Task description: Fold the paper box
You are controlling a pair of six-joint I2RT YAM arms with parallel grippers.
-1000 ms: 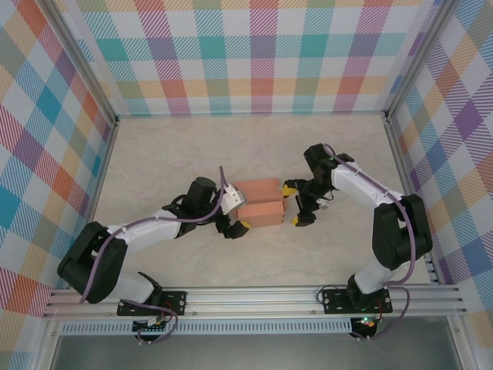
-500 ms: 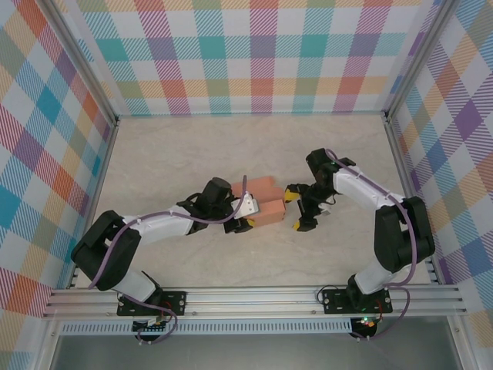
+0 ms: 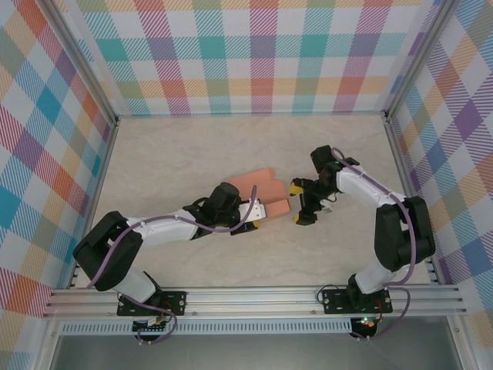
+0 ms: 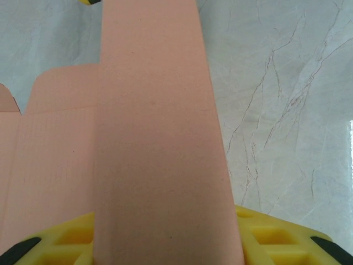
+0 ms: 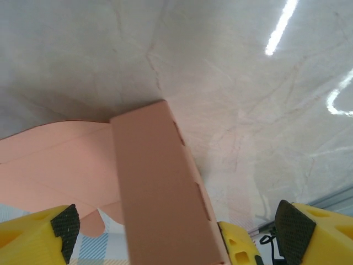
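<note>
The salmon-orange paper box [image 3: 260, 183] lies partly folded at mid-table between both grippers. My left gripper [image 3: 260, 210] pushes in from the box's left-front, its tips hidden by the card. In the left wrist view a long panel of the paper box [image 4: 154, 138] rises between the yellow fingers [image 4: 287, 237], which pinch it, with a flat tabbed part on the left. My right gripper [image 3: 297, 202] is open at the box's right end. In the right wrist view a folded panel of the paper box [image 5: 154, 187] stands between the spread fingers [image 5: 33, 234], with flat flaps to its left.
The marble-look table [image 3: 169, 162] is bounded by aluminium rails [image 3: 254, 297] at the front and checked walls [image 3: 262, 54] at the back and sides. Open surface lies behind the box and to the far left.
My left gripper has slid right into the box, shoving it right and back and raising a panel. The right gripper has shifted slightly back, staying open.
</note>
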